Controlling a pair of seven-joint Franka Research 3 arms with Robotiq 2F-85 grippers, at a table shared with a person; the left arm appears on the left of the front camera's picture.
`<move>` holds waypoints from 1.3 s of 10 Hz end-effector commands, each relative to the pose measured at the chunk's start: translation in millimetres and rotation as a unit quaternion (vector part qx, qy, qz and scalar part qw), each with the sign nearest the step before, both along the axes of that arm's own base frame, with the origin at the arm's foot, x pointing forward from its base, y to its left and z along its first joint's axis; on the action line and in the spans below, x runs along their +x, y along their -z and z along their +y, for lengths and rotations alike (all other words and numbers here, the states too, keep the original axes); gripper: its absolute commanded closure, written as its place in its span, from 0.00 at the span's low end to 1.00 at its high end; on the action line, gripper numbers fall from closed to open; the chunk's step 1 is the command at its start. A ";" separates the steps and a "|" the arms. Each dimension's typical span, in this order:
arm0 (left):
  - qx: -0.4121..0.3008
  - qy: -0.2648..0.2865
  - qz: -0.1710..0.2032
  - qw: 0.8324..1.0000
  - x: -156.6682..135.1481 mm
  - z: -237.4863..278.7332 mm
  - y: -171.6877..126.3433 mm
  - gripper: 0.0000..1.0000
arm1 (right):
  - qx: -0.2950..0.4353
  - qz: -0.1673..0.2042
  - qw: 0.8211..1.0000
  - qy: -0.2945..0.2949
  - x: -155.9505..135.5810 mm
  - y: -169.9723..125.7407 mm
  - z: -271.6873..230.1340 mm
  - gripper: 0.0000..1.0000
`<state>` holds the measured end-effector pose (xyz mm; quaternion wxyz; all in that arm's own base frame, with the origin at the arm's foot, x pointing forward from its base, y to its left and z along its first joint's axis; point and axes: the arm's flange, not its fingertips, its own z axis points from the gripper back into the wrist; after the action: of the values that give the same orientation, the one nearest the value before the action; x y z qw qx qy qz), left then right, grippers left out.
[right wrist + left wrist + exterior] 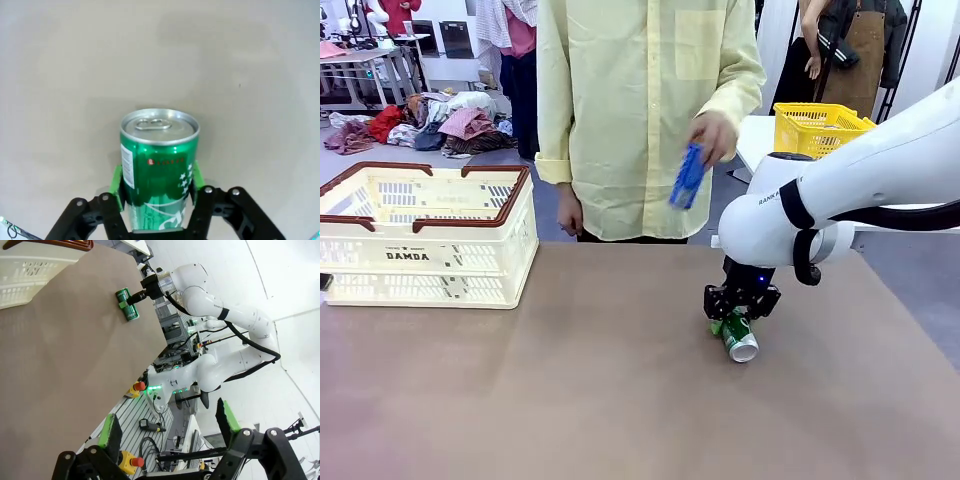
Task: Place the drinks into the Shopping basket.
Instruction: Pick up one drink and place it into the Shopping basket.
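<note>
A green can (739, 337) lies on its side on the brown table, right of the middle. My right gripper (735, 318) reaches down onto it. In the right wrist view the green pads (117, 182) press both sides of the can (159, 150), so the gripper (157, 180) is shut on it. The person across the table holds a blue can (688, 177) in one hand above the far edge. The cream Shopping basket (430, 235) stands at the far left. My left gripper (170, 422) is open with nothing between its fingers, and its view shows the green can (129, 307) far off.
A yellow mesh basket (817, 128) sits on another table behind, at the right. The brown tabletop (570, 380) lies bare between the Shopping basket and the can. The person stands at the far edge, near the middle.
</note>
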<state>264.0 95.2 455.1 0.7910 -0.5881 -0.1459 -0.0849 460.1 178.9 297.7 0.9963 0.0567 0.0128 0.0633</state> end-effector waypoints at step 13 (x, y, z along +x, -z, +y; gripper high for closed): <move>-0.011 -0.002 0.001 1.000 -0.9 -0.2 -3.5 0.00 | 0.153 0.101 0.982 0.050 -149.9 -48.4 -271.1 1.00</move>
<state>264.0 95.3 455.1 0.7908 -0.5884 -0.1457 -0.0847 306.9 -93.3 348.1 0.9721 0.2022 0.1192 -0.0035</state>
